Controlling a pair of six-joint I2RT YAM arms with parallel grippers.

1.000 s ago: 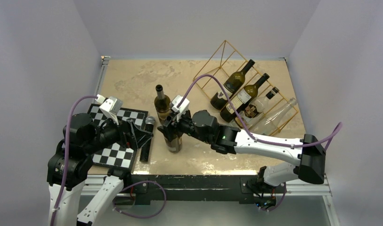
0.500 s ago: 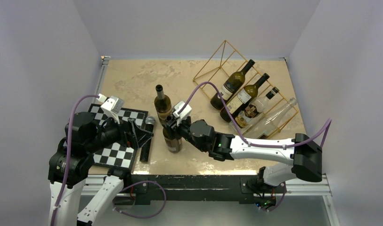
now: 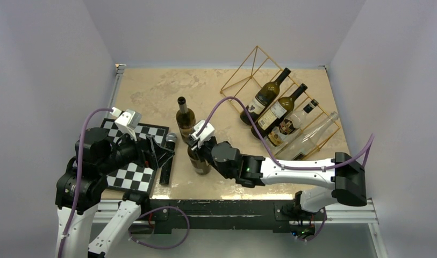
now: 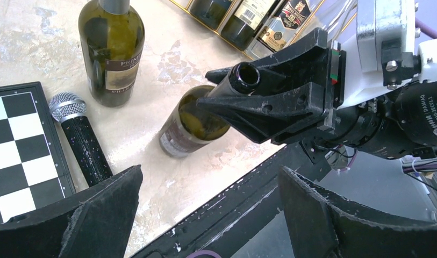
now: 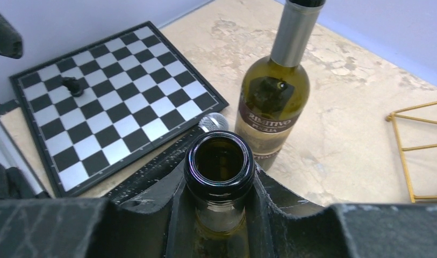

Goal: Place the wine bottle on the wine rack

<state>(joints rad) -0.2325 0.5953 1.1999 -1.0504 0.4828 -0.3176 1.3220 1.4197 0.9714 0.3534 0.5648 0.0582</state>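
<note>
The wine bottle (image 3: 199,163), dark green glass with an open mouth (image 5: 219,159), stands on the table near its front edge. My right gripper (image 3: 198,145) is shut on its neck, a finger (image 5: 167,207) pressed on each side just under the lip. The left wrist view shows the same grip (image 4: 222,88) on the bottle (image 4: 190,122). The wine rack (image 3: 238,68), a thin gold wire frame, sits at the back right with several bottles lying in it. My left gripper (image 3: 160,153) hangs open over the chessboard's right edge, nothing between its fingers (image 4: 100,215).
A second green bottle (image 3: 185,119) stands upright just behind the held one. A black-and-white chessboard (image 3: 129,173) lies at the front left with one dark piece (image 5: 72,85) on it. A black microphone (image 3: 168,157) lies beside the board, close to the held bottle.
The right gripper's jaws have shut on the bottle's neck, and the right arm has turned a little. The left arm has not moved.
</note>
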